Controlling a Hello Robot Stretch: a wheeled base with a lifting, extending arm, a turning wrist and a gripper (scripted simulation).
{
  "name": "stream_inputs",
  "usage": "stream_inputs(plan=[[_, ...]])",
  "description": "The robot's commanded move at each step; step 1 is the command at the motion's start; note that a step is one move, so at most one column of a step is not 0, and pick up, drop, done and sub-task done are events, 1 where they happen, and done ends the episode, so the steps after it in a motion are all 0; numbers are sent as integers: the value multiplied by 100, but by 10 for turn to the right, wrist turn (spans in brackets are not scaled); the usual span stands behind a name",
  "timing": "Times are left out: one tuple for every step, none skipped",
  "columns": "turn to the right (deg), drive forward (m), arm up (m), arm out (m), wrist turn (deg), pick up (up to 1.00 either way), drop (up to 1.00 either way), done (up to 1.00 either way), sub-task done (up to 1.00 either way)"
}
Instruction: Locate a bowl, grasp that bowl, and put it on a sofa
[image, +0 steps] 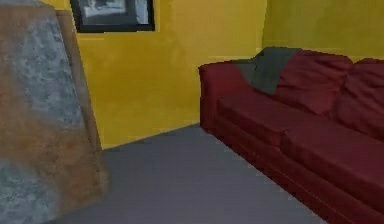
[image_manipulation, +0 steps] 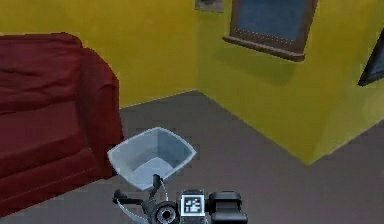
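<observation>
Bowl is in the arm side view, low centre: pale grey-blue, squarish with rounded corners, hollow facing up. It sits right at the finger end of the gripper and looks to hang clear of the floor, so the gripper holds the bowl. How the fingers are set can't be told from these pictures. White marker square is just right of the gripper body at the bottom edge.

Sofa is dark red with deep cushions, on the forward view's right against the yellow wall. A grey cloth is draped over its back. The sofa's arm also shows at the arm side view's left, near the bowl but apart from it. Framed picture on the wall, window farther out.

Stage, judged: bowl found and grasped, placing on the sofa not yet done.

Handling, judged:
- The bowl looks light, thin-walled, stiff and smooth, so likely a bit slippery.
- It is possibly breakable if ceramic, so it is better lowered than dropped.
- The rim or one side wall is the sensible place to hold it. The body looks too broad to span.
- A one-sided hold may let it tilt or swing when the base turns.
- The seat cushion is soft. The flat middle of the seat should keep the bowl upright, while the edge or the cloth could tip it.
</observation>
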Motion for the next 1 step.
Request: stream_inputs(plan=[[60, 0, 0, 0, 0, 0, 0, 0, 0]])
